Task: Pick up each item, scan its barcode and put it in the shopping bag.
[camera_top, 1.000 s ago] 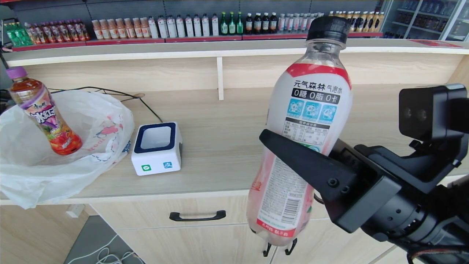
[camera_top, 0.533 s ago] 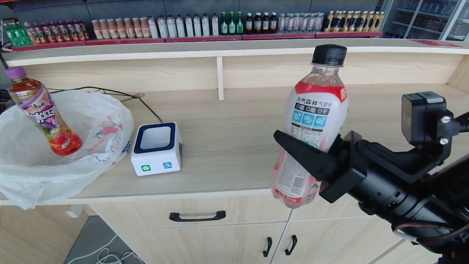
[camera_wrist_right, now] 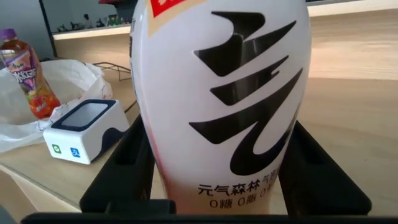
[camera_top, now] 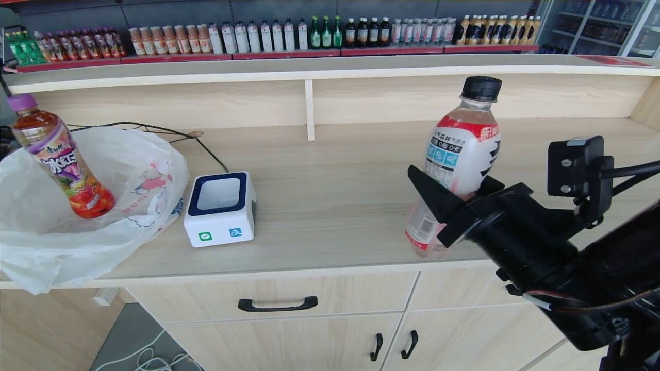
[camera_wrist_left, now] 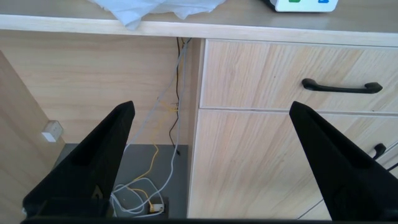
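Note:
My right gripper [camera_top: 454, 203] is shut on a pink-and-white drink bottle [camera_top: 456, 159] with a black cap, held upright over the counter's front right. Close up in the right wrist view, the bottle [camera_wrist_right: 221, 106] sits between the black fingers [camera_wrist_right: 118, 174]. A white barcode scanner [camera_top: 220, 207] with a dark-rimmed window stands left of centre, and shows again as the scanner [camera_wrist_right: 84, 129]. At the far left a white shopping bag [camera_top: 77, 206] holds a red tea bottle [camera_top: 61, 157] with a purple cap. My left gripper [camera_wrist_left: 211, 162] hangs open in front of the counter, facing the cabinet front.
A light wood counter [camera_top: 330, 196] with a raised back ledge [camera_top: 309, 72] runs across. A black cable [camera_top: 154, 129] leads from the scanner behind the bag. Drawers with black handles [camera_top: 278, 304] sit below. Shelves of bottles [camera_top: 258, 36] line the back.
My right gripper has carried the pink bottle down and away from the camera, towards the counter's right side, turning it. The bag, tea bottle and scanner have stayed put.

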